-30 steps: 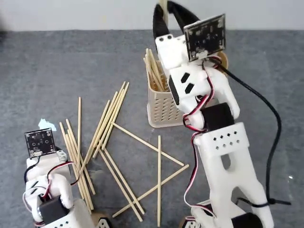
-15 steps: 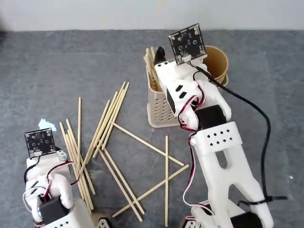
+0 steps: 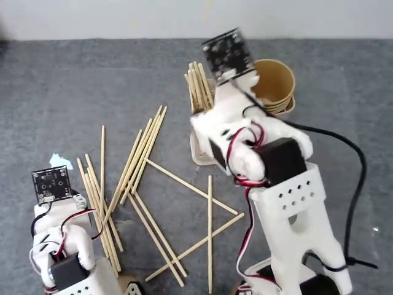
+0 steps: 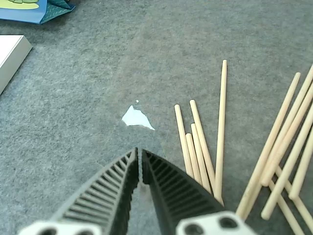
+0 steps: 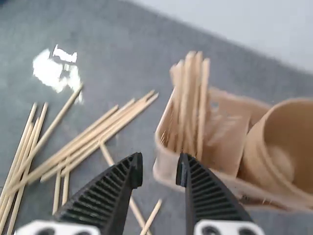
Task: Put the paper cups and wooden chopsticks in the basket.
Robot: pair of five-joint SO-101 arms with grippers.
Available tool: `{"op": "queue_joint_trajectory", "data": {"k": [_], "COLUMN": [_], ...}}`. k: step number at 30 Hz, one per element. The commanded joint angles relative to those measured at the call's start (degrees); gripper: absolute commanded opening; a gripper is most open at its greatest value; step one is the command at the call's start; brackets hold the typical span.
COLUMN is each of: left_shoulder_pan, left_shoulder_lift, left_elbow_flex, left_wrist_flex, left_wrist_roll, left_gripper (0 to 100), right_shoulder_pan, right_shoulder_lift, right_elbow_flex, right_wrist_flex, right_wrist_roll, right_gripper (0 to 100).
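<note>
The basket (image 3: 196, 152) stands above the middle of the high view on the grey surface (image 3: 92, 80), much of it covered by the right arm (image 3: 282, 203), which stretches up from the lower right edge. A bundle of upright chopsticks (image 3: 198, 86) leans out of the basket's left end. The paper cups (image 3: 274, 83), nested with the mouth facing up, lie at its right end; in the right wrist view these paper cups (image 5: 279, 142) seem to sit inside the basket (image 5: 222, 134), beside the upright chopsticks (image 5: 190, 103).

The right gripper (image 5: 159, 164) hangs just in front of the basket's near wall, its fingers spread apart with nothing between them.

Many loose chopsticks (image 3: 142, 150) lie on the surface left of and below the basket. One fan slants toward the upper right, a tighter group lies at the lower left, and several single sticks cross one another in the lower middle.

The left arm (image 3: 61, 246) sits in the lower left corner. The left gripper (image 4: 139, 152) has its fingers pressed together, empty, low over the surface. It points at a white scrap (image 4: 137, 117), and some loose chopsticks (image 4: 195, 142) lie just beside it.
</note>
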Motion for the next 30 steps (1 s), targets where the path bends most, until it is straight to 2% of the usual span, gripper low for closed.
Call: {"op": "queue_joint_trajectory", "data": {"k": [1,8,15,22,30], "left_shoulder_pan": [0.53,0.53,0.26,-0.35,-7.56], "left_shoulder_lift": [-1.14,-1.14,-1.14,-1.14,-1.14], "left_elbow_flex": [-0.13,0.48,0.48,3.47,8.04], "left_wrist_flex": [-1.41,-2.2,-2.2,-1.49,-1.93], "left_wrist_roll": [-0.44,-0.44,-0.44,-3.96,-7.65], "left_gripper": [1,1,1,1,1], "right_shoulder_pan": [-2.86,-9.1,-13.93,-17.27,-21.05], "right_shoulder_lift": [-0.22,0.4,-0.22,-0.22,0.31], "right_elbow_flex": [-3.25,-2.37,9.76,22.95,34.46], "right_wrist_flex": [6.29,17.8,19.03,8.66,-12.09], "right_wrist_roll": [-0.44,-1.32,-7.3,-7.91,-7.91], "right_gripper": [12.4,12.3,12.3,12.3,12.3]}}
